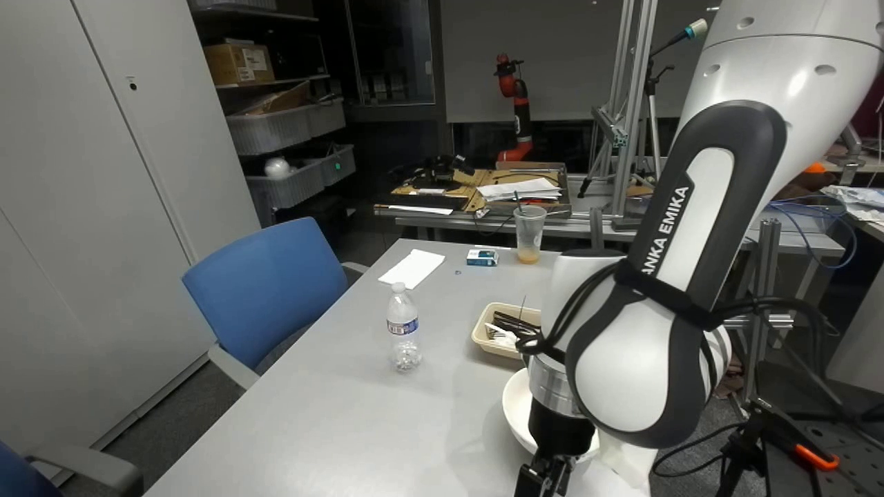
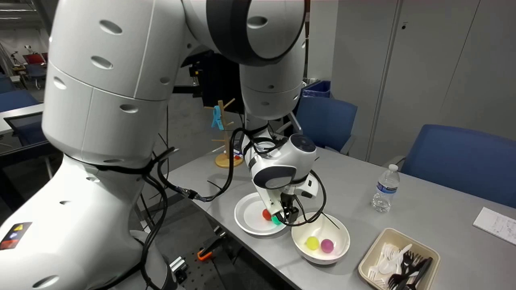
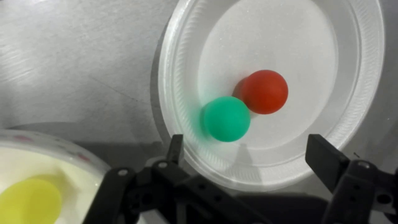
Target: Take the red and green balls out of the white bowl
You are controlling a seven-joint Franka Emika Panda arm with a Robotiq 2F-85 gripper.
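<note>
The red ball [image 3: 264, 91] and the green ball [image 3: 227, 119] lie side by side on a white plate [image 3: 270, 40]. In an exterior view the red ball [image 2: 266, 214] and green ball [image 2: 276, 220] show on the plate [image 2: 249, 220], partly behind the arm. The white bowl [image 2: 322, 261] stands beside the plate and holds a yellow ball [image 2: 312, 243] and a purple ball [image 2: 327, 245]. My gripper [image 3: 245, 137] is open and empty above the plate's edge near the bowl; the green ball is just ahead of the fingertips. The gripper also shows in an exterior view [image 1: 542, 478].
A tray of forks and spoons [image 2: 365, 264] stands near the bowl, and a water bottle [image 2: 385, 189] stands further back. A wooden stand [image 2: 225, 137] with a blue clip is beyond the plate. A plastic cup [image 1: 529, 231], a small box [image 1: 482, 257] and paper [image 1: 412, 268] lie farther along.
</note>
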